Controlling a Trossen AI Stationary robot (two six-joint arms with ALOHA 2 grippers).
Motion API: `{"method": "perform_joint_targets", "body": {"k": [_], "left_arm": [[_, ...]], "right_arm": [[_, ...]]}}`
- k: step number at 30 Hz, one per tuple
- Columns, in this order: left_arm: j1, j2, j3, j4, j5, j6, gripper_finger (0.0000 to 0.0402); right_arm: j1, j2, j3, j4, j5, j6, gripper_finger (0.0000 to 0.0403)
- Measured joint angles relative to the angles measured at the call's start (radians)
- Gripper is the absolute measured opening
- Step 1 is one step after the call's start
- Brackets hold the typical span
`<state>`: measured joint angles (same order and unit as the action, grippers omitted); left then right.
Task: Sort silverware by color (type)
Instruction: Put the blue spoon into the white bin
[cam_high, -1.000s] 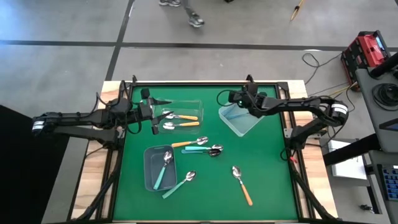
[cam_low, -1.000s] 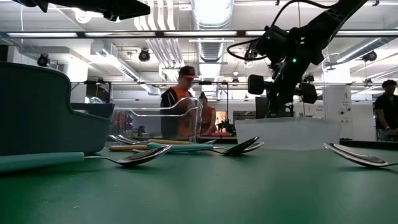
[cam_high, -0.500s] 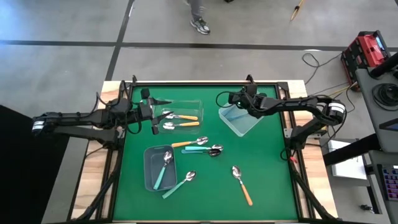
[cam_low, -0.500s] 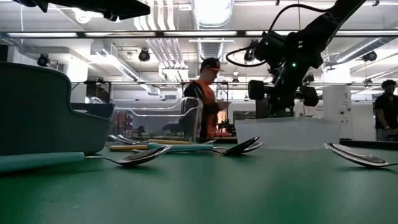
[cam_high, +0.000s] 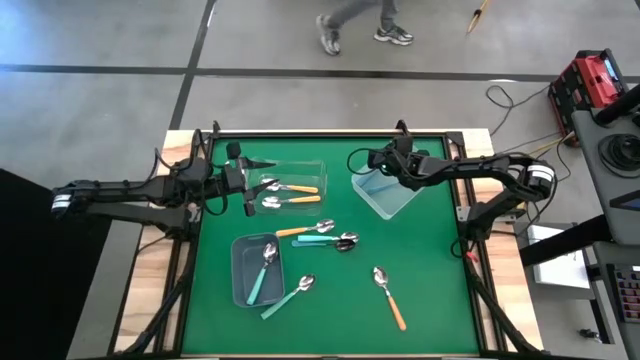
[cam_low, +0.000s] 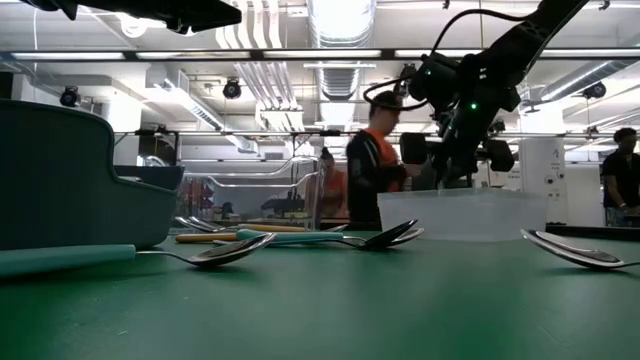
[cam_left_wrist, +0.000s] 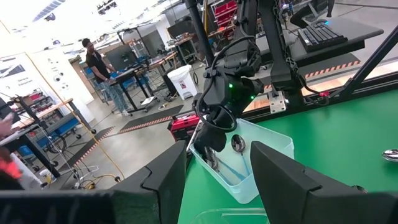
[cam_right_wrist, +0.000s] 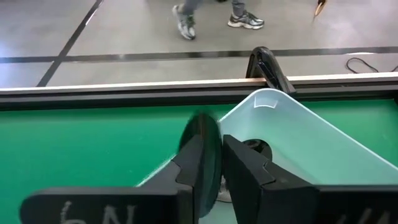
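Note:
My right gripper (cam_high: 379, 160) hangs over the far left corner of the clear bin (cam_high: 392, 192) at the table's far right, tilted down. Its fingers (cam_right_wrist: 205, 155) stand a narrow gap apart with a spoon between them. A spoon (cam_left_wrist: 236, 152) lies inside that bin just below the fingers. My left gripper (cam_left_wrist: 217, 180) waits open and level above the clear bin (cam_high: 312, 170) at the far left, which holds two orange spoons (cam_high: 292, 193). A teal spoon (cam_high: 265, 272) lies in the grey-blue bin (cam_high: 240, 270).
Loose on the green mat lie an orange, a teal and a dark spoon in a cluster (cam_high: 322, 236), a teal spoon (cam_high: 290, 295) beside the grey-blue bin, and an orange spoon (cam_high: 390, 298) near the front right. A person (cam_low: 375, 180) walks in the room behind.

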<state>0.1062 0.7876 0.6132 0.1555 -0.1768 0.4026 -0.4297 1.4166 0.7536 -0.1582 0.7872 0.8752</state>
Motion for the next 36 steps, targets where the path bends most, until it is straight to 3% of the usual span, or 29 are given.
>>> {"method": "perform_joint_targets", "body": {"k": [14, 20, 29, 36], "left_arm": [[0.000, 0.000, 0.000, 0.000, 0.000, 0.000, 0.0162], [0.000, 0.000, 0.000, 0.000, 0.000, 0.000, 0.0162], [0.000, 0.000, 0.000, 0.000, 0.000, 0.000, 0.0162], [0.000, 0.000, 0.000, 0.000, 0.000, 0.000, 0.0162]], "right_arm": [[0.000, 0.000, 0.000, 0.004, -0.009, -0.010, 0.0059], [0.000, -0.002, 0.001, 0.004, -0.118, -0.022, 0.0059], [0.000, -0.002, 0.021, -0.059, -0.366, 0.006, 0.0059], [0.000, -0.002, 0.088, -0.259, -0.429, 0.053, 0.0049]]}}
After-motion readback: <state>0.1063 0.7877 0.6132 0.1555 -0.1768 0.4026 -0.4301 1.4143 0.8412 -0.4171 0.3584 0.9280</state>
